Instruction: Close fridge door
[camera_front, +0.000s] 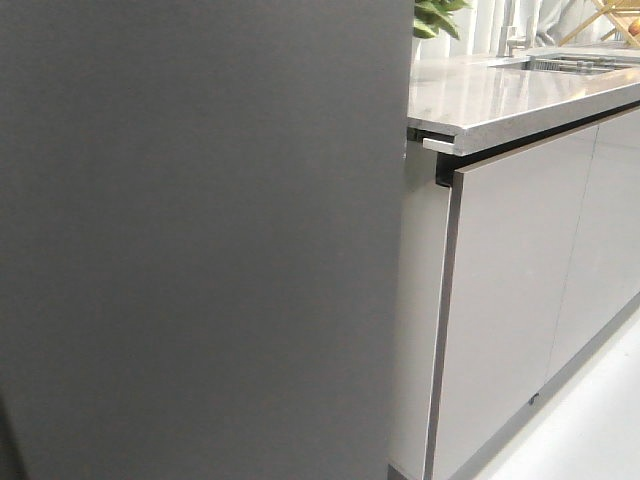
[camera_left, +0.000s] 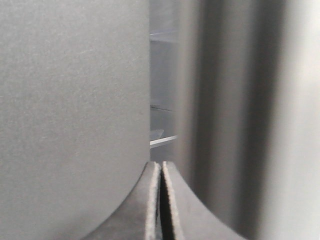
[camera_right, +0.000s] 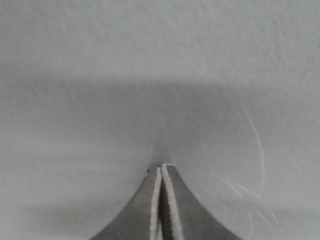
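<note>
Dark grey and matte, the fridge door (camera_front: 200, 240) fills the left two thirds of the front view as a flat, tall panel, its right edge running vertically just beside the neighbouring kitchen unit. In the left wrist view the same panel (camera_left: 70, 110) occupies one side, and a narrow gap beside it shows a pale interior with faint horizontal shelf lines; a blurred grey vertical surface (camera_left: 240, 120) bounds the gap on the other side. The left end effector (camera_left: 160, 200) has its two fingers pressed together, only a thin dark seam between them, with nothing held; its tips sit at the panel's edge by the gap. The right end effector (camera_right: 161, 200) likewise has its fingers together and empty, its tips very near or touching a grey matte surface (camera_right: 160, 75) marked with fine pale scratches. To the right of the door stand light grey glossy cabinet fronts (camera_front: 510, 300) with a thin dark edge, under a pale stone worktop (camera_front: 500, 95). Far right on the worktop lies a sink (camera_front: 575, 65), with green leaves (camera_front: 435, 18) well to its left, beside the door's edge.
</note>
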